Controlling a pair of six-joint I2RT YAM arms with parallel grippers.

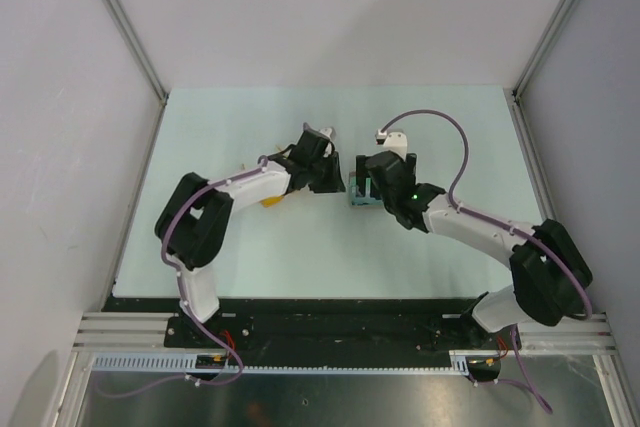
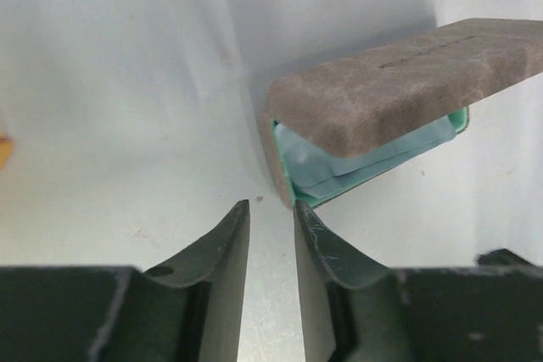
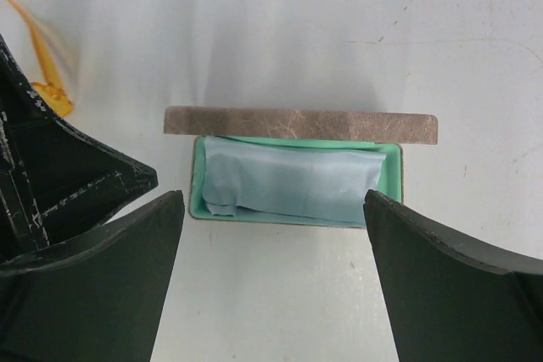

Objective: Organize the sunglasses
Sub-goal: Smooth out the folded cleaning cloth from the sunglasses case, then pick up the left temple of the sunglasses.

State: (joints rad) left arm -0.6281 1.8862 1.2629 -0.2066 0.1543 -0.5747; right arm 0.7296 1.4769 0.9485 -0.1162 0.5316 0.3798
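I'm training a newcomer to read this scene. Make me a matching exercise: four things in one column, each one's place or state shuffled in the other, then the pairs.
1. light blue cloth
2. sunglasses
3. right gripper
4. left gripper

A. fingers wide apart
B. outside the case
C. fingers almost together, holding nothing
D. inside the case, under the raised lid

Pairs: 1-D, 2-B, 3-A, 4-C

**Odds on my counter**

1. Case (image 3: 301,124): oblong, grey-brown speckled outside, teal lining. It lies on the pale counter (image 1: 250,257) with its lid raised over the tray.
2. Cloth (image 3: 288,180): light blue, folded and creased. It sits inside the case's tray and hides most of the floor from me.
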